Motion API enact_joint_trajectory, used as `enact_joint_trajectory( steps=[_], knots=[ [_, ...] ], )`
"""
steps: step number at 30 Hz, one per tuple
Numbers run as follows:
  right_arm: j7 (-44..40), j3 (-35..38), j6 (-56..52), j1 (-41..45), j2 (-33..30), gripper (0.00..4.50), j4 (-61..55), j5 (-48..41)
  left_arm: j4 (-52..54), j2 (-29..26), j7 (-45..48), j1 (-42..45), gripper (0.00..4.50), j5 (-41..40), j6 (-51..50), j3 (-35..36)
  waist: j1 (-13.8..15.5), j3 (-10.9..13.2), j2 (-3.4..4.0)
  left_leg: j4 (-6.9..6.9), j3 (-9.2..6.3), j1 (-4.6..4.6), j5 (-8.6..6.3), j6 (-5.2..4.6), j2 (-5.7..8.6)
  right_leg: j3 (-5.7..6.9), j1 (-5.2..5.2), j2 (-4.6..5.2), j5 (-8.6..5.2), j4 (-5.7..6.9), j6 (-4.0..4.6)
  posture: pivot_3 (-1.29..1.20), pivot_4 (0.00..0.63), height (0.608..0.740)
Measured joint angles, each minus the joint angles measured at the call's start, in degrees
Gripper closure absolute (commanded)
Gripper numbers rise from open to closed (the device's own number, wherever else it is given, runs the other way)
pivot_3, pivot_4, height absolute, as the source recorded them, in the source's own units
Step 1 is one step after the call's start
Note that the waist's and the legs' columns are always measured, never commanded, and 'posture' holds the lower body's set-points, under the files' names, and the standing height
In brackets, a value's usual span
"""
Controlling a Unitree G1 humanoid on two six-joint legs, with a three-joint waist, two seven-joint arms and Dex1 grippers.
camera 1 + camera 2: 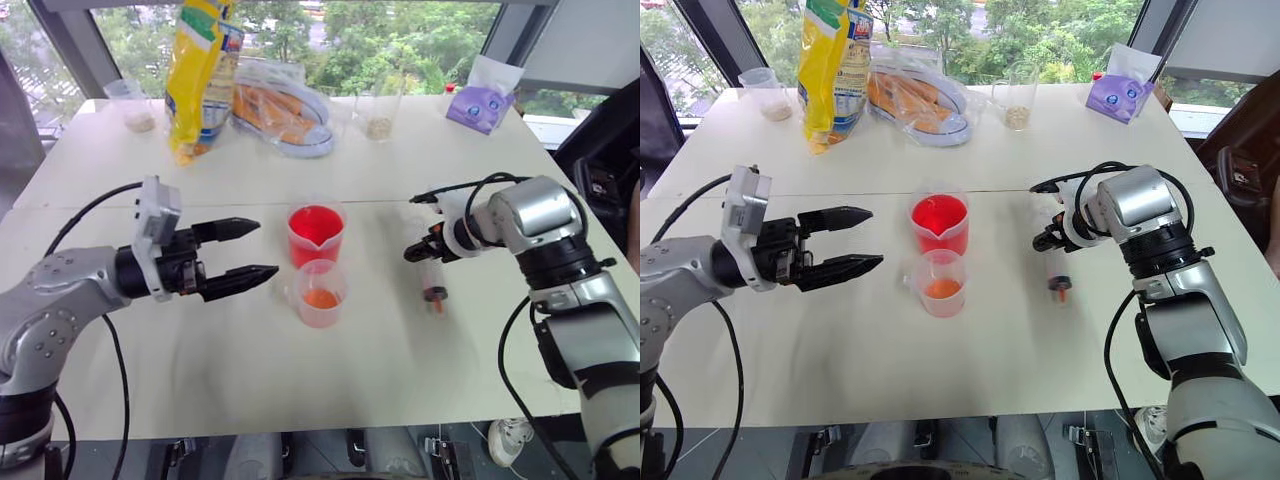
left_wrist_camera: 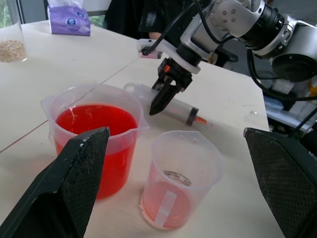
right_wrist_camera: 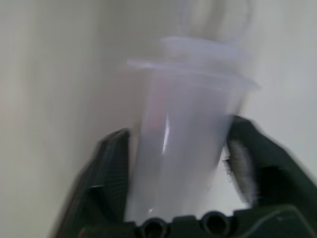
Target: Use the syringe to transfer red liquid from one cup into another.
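The shorter cup (image 1: 321, 292) stood nearest on the white surface (image 1: 300, 380), the taller red-filled measuring cup (image 1: 316, 235) just behind it. To their right the syringe (image 1: 433, 281) lay flat, its long axis running near to far, orange tip toward the robot. The right end effector (image 2: 163, 96) was closing on its barrel. The left end effector (image 1: 250, 251) hovered with fingers apart beside the cups.

Two white tables (image 1: 300, 170) are set edge to edge, a seam being seen between them. Large windows (image 1: 390, 40) with dark frames are placed behind, through which green trees (image 1: 1040, 30) are seen. The tabletops are lit by soft daylight.
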State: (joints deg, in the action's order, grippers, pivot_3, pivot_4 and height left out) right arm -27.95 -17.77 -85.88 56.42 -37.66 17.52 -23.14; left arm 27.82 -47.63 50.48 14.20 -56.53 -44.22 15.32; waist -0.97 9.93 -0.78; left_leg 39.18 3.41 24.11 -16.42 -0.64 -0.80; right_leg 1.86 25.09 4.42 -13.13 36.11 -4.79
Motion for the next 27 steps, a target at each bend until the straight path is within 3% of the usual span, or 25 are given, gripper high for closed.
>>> enact_joint_trajectory(
  steps=[7, 10, 18, 23, 27],
  knots=[
    [-0.3, 2.0, -2.1, -0.2, 1.2, 3.07, -1.1, 0.6, -0.1, -0.4, -0.4, 0.5, 0.00, -0.3, 0.0, 0.2, 0.0, 0.0, 0.01, -0.02, -0.01, -0.04, 0.01, 0.02, -0.06, 0.00, 0.00, -0.07, 0.01, 0.04, -0.01, 0.00, 0.150, 0.740],
    [-1.1, 7.6, -0.4, -1.3, 2.6, 3.07, -5.7, -1.0, -1.1, -1.4, 0.1, 2.6, 0.00, -0.4, -0.1, 0.6, 0.2, 0.0, 0.05, -0.02, 0.00, 0.03, 0.01, 0.02, -0.04, -0.01, 0.04, -0.06, 0.01, 0.03, -0.02, 0.00, 0.150, 0.740],
    [-6.4, 26.0, 22.2, -2.3, 9.1, 3.07, -26.7, -10.0, -7.7, -2.2, 3.2, 10.0, 0.00, -0.3, -0.3, 0.8, 0.3, 0.0, 0.05, -0.04, -0.06, 0.08, 0.01, 0.02, -0.04, 0.00, 0.03, -0.11, 0.07, 0.01, -0.15, 0.00, 0.150, 0.740],
    [-8.7, 29.4, 30.1, -2.0, 17.9, 3.07, -29.8, -17.2, -12.5, -3.0, 6.0, 16.0, 0.00, 1.2, -0.3, -2.0, 0.2, 0.0, 0.04, -0.03, -0.07, 0.02, 0.04, 0.07, -0.04, 0.00, 0.00, -0.14, 0.07, 0.05, -0.15, 0.00, 0.150, 0.740],
    [-10.7, 27.4, 39.2, -4.5, 24.4, 3.07, -28.1, -18.1, -13.9, -2.9, 7.2, 19.3, 0.00, 2.1, -0.4, -3.6, 0.0, 0.0, 0.04, -0.03, -0.07, 0.00, 0.04, 0.07, -0.06, -0.02, -0.01, -0.17, 0.07, 0.07, -0.15, 0.00, 0.150, 0.740]
  ],
)
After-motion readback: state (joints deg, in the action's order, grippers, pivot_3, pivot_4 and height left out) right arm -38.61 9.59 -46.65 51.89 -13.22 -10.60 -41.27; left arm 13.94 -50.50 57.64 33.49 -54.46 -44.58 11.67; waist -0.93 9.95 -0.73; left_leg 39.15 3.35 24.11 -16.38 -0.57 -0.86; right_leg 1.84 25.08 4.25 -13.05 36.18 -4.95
